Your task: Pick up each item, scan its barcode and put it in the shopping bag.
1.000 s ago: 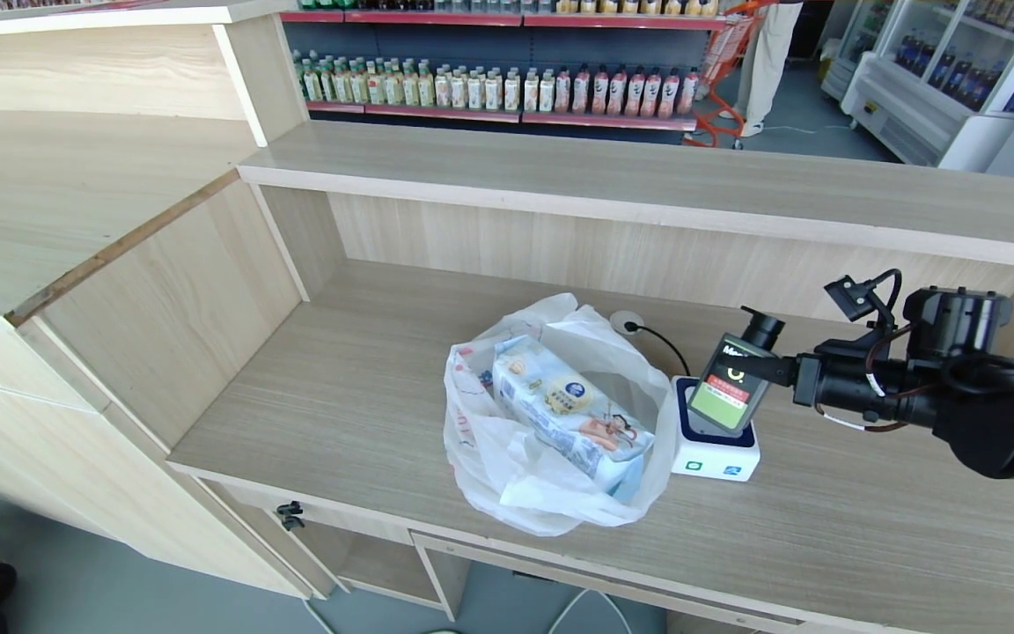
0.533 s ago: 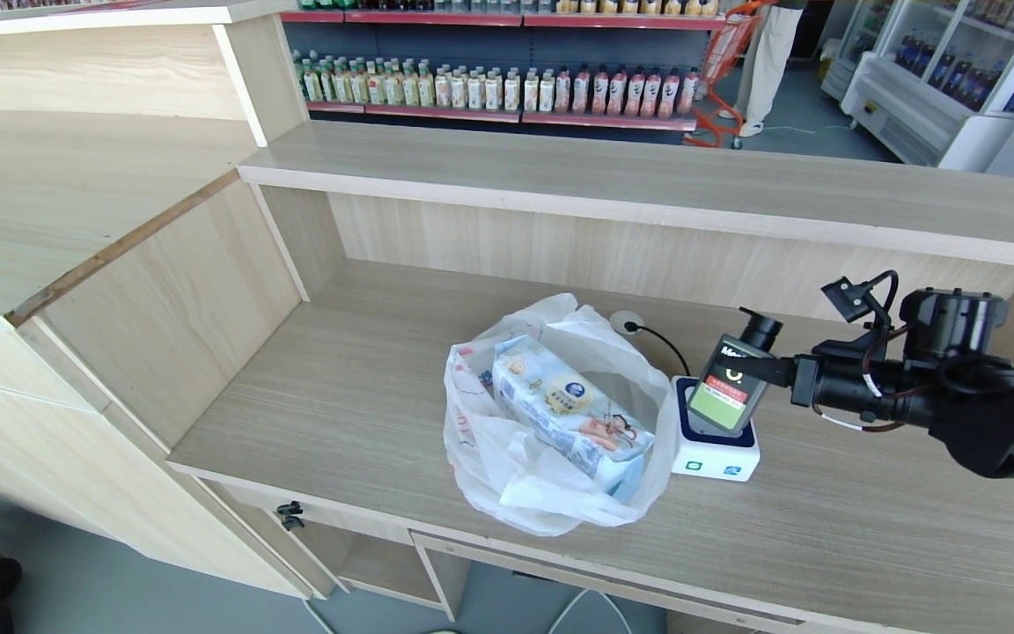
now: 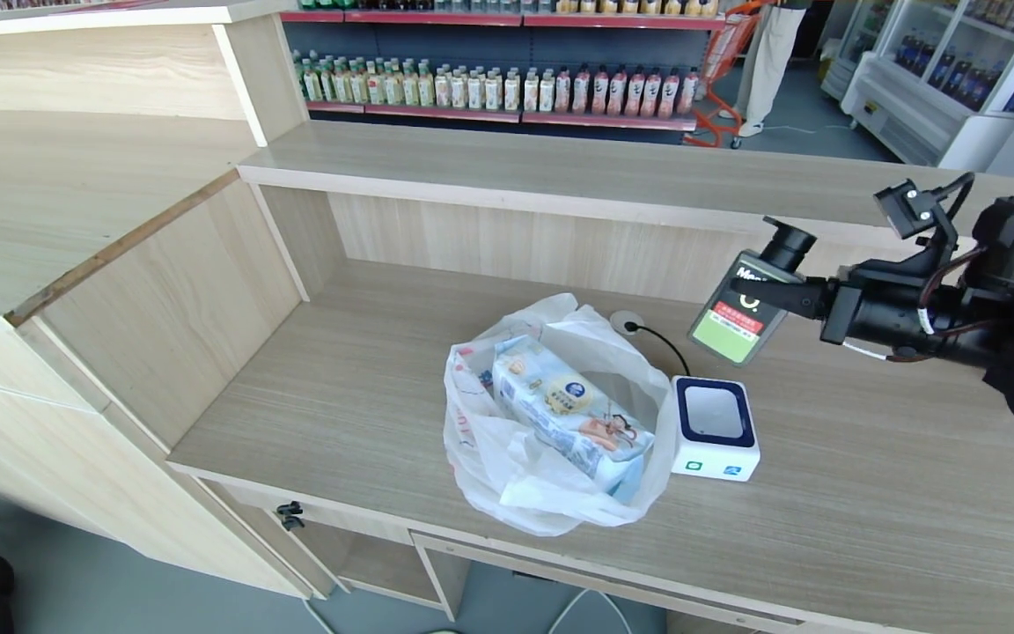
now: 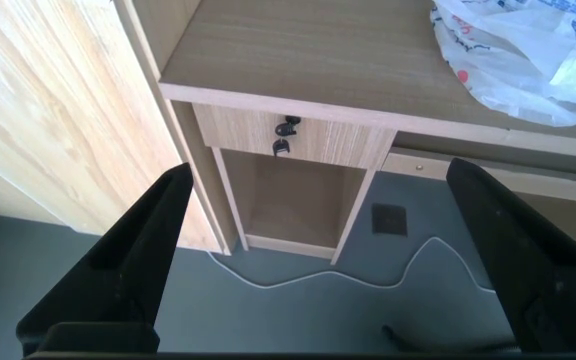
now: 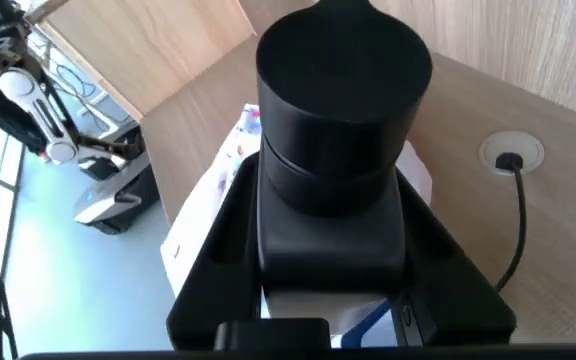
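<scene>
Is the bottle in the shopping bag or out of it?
Out. The right gripper holds the bottle in the air near the scanner, apart from the shopping bag.

Bright, even light w/ faint soft shadows on counter [image 3: 366, 396]; scanner [image 3: 715, 414] top reflects pale; head view bows at edges.

Counter [image 3: 340, 396] w/ bag [image 3: 507, 475] at centre, nr front edge. Pack [image 3: 569, 409] lies in bag. Scanner [image 3: 715, 429] sits on counter just right of bag. Cable port [image 3: 626, 322] in counter just behind bag. Bottle [image 3: 740, 308], held in R gripper [image 3: 780, 292], is in the air behind scanner, apart from it. Raised ledge [image 3: 560, 172] runs behind counter; shop shelves [image 3: 489, 88] beyond.
</scene>
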